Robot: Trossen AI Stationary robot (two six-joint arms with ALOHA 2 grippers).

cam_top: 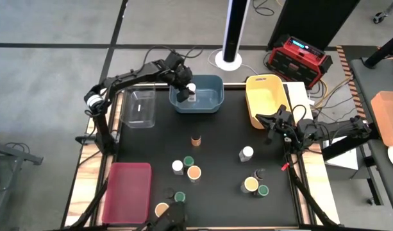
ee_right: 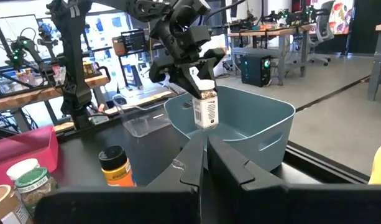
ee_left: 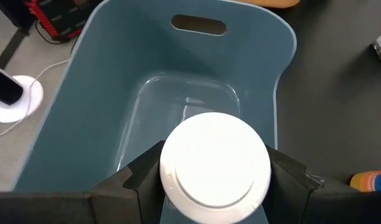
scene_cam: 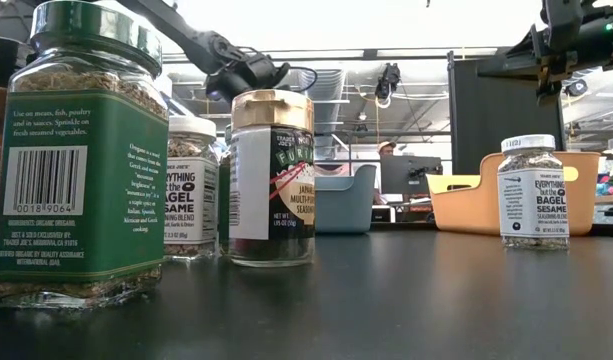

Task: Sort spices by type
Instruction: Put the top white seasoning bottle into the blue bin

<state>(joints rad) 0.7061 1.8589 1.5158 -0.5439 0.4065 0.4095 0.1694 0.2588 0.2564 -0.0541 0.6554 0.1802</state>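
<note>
Four bins noted at table edges, largest items first: red bin (cam_top: 127, 192) near left, clear bin (cam_top: 139, 107) far left, blue bin (cam_top: 198, 94) far centre, yellow bin (cam_top: 267, 100) far right. Black table (cam_top: 222, 154) otherwise scattered with jars.

Left gripper (cam_top: 185, 90) logged above blue bin, fingers clamped on white-lidded spice jar (ee_right: 206, 106); jar hung upright over bin interior, clear of floor and walls in right wrist view. Blue bin interior appeared bare in left wrist view. White lid (ee_left: 215, 167) pinched from two opposite sides, just below lid.

Right gripper (cam_top: 272, 122) parked beside yellow bin, over table's right edge; fingers pressed together, holding nothing.

Remaining jars recorded: black-lidded jar (cam_top: 196, 140) alone mid-table; white-lidded jar (cam_top: 247, 153) right of centre; white-, green- and tan-lidded cluster (cam_top: 186, 168) near centre; tan- and green-lidded pair (cam_top: 255, 187) near right, with a dark item just beside it, not identified; tan- and green-lidded jars (cam_top: 170, 203) at near edge.

Handling judged: jars rigid, glass by look in low view, so breakable if dropped; smooth sides and labels likely slippery; light for this gripper. Best hold judged across body just under lid, jar kept upright, lowered close to bin floor before release.
</note>
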